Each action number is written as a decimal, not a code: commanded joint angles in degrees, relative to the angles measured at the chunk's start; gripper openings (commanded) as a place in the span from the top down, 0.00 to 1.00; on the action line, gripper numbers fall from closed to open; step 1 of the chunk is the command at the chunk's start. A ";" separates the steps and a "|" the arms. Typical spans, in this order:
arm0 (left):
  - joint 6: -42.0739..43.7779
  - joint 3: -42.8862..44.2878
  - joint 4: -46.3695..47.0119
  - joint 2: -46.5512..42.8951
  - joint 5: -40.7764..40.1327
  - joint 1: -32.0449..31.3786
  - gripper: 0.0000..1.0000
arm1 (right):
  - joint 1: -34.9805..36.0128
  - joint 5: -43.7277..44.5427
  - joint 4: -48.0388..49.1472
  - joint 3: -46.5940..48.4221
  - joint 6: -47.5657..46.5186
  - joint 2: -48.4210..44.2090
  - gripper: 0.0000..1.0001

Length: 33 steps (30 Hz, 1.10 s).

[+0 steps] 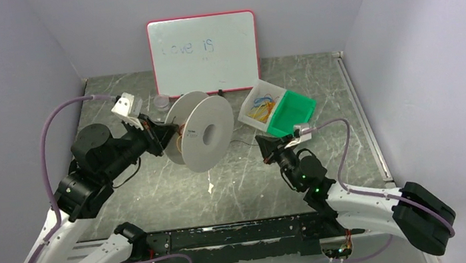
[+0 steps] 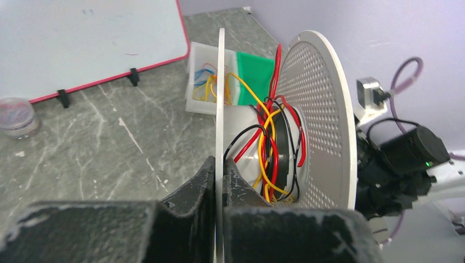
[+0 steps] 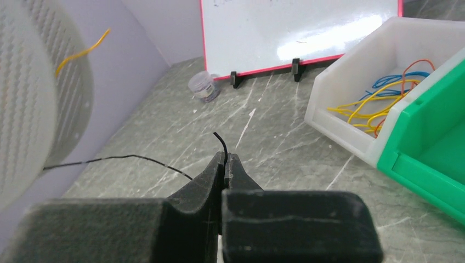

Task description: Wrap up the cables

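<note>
Spreading under everything is the grey marbled bench (image 1: pixel 157 194), with the red-framed whiteboard (image 1: pixel 204 54) propped at its far edge. Next down in size, the big white spool (image 1: pixel 207 134) hangs in the left jaws above the bench. The left jaws are clamped tight on the flange nearest them, the thin disc edge pinched between. The spool's perforated far disc sits squarely between the two arms. To its right, a white bin (image 1: pixel 247 118) of loose coloured wires touches a green bin (image 1: pixel 283 127). A small clear jar (image 1: pixel 161 102) sits near the whiteboard. On the hub, red, yellow and black cables (image 2: pixel 268 148) lie loosely wound. The right jaws are closed on the black cable (image 3: pixel 126 158); its tip pokes up past them and the strand runs across to the spool.
</note>
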 commanded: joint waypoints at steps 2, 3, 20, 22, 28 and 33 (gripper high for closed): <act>0.91 -0.11 5.73 -0.79 9.42 0.34 0.93 | -3.38 -0.39 -4.03 4.64 3.24 1.44 1.00; 1.62 -0.19 5.46 -0.83 10.65 0.35 0.93 | -4.23 0.08 -5.44 5.39 3.24 1.52 1.00; 11.07 -0.08 -4.44 2.52 14.19 0.25 0.93 | -14.86 0.90 -21.83 26.26 -10.07 3.61 1.00; 11.62 0.05 -5.38 3.42 13.09 0.25 0.93 | -14.85 -0.77 -22.55 29.08 -11.80 4.41 1.00; 12.72 0.64 -8.23 7.66 8.61 0.25 0.93 | -14.83 -9.89 -26.19 38.05 -15.61 8.73 1.00; 12.66 0.26 -7.95 9.45 4.90 -0.52 0.93 | -14.72 -19.63 -31.66 45.13 -14.86 12.30 1.00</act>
